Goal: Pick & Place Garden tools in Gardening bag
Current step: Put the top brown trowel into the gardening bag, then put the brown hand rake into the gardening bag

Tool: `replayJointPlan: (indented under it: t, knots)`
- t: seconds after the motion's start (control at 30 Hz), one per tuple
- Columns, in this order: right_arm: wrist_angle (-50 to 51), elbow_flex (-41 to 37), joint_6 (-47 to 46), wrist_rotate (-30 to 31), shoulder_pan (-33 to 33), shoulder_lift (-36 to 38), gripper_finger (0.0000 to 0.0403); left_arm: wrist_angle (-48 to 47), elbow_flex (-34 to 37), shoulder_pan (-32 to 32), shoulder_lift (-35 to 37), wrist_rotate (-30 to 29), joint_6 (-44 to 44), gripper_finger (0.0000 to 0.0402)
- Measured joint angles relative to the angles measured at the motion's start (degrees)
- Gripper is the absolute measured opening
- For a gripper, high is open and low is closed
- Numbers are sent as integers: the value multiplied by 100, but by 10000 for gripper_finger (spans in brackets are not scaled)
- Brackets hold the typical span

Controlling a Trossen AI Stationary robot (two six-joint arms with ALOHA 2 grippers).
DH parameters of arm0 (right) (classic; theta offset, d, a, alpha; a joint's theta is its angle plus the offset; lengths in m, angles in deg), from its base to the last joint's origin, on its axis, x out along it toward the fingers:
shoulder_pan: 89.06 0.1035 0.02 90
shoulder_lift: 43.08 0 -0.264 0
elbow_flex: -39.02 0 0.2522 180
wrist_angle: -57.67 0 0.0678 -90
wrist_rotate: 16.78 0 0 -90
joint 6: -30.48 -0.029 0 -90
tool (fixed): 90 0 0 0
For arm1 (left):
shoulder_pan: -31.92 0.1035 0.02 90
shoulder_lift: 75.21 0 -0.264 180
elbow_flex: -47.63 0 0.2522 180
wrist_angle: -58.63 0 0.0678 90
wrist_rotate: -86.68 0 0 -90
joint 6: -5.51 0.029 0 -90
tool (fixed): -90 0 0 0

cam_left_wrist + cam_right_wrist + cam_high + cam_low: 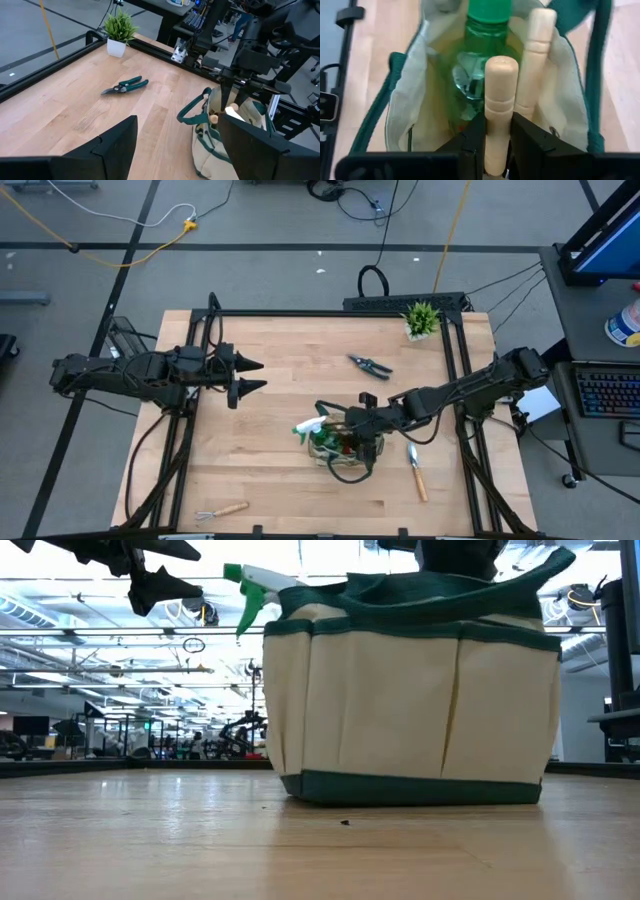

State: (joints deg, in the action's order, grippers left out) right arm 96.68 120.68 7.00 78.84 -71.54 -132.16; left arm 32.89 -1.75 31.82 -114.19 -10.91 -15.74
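Note:
The beige gardening bag [338, 448] with green trim stands upright on the table's middle and fills the low view [415, 710]. Inside it are a green spray bottle [485, 45], whose white nozzle [255, 582] sticks out at the rim, and two wooden handles. My right gripper [497, 137] is over the bag's mouth [352, 430], shut on one wooden handle. My left gripper [255, 376] hovers open and empty toward the table's left. Dark pruning shears [370, 366], a trowel [415, 470] and a small wooden-handled rake [220, 510] lie flat on the table. My right gripper pinches a wooden tool handle [497, 112] between its two fingers, a little below the handle's rounded free end. The fingers come from above, pointing down into the bag. The handle stands about upright beside a second wooden handle [536, 55]. Its head is hidden in the bag.
A small potted green plant [421, 320] stands at the far right corner. A black frame runs along the table's edges. The bag's green loop handles [192, 111] hang loose around its mouth. Bare wood lies between the left gripper and the bag.

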Motion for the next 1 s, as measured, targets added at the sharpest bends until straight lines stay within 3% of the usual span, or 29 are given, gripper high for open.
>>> replayJointPlan:
  t: [0.6, 0.8, 1.0]
  knots:
    - [-525, -2, 96, 19, 2, 54, 177, -5, 0, 0, 0, 0, 11, 280]
    - [-781, -2, 219, 92, 4, 263, 176, -2, 0, 0, 0, 4, 9, 280]
    - [-1131, -7, 414, 641, 61, 766, 161, -29, 0, -10, 0, 19, -29, 280]
